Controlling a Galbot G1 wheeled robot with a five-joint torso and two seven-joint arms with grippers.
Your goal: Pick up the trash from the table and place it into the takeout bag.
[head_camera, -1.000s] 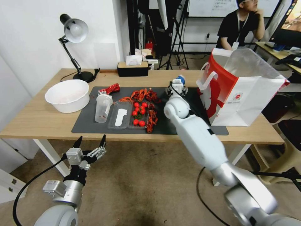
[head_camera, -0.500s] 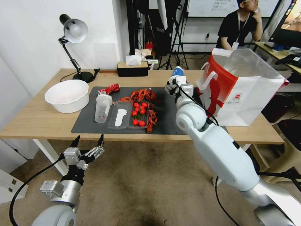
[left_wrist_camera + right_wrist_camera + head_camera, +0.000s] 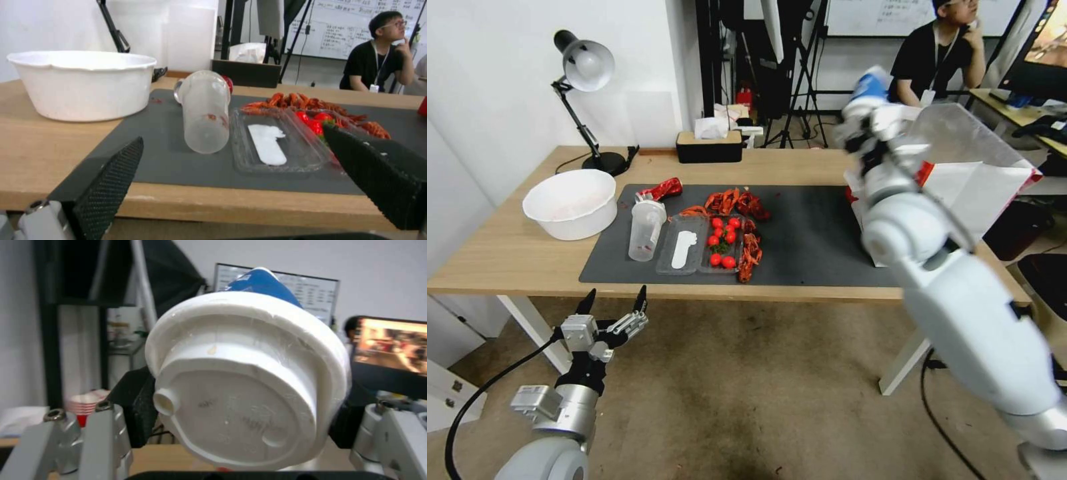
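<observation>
The right gripper [image 3: 870, 107] is clamped on the white-and-blue cup [image 3: 869, 87], held high at one o'clock just beside the takeout bag [image 3: 960, 193] mouth. This looks like the carry-to-bag step; next it needs centring over the opening before release. The left gripper [image 3: 614, 313], fingers apart, hangs at seven o'clock in front of the table [image 3: 507, 253].
</observation>
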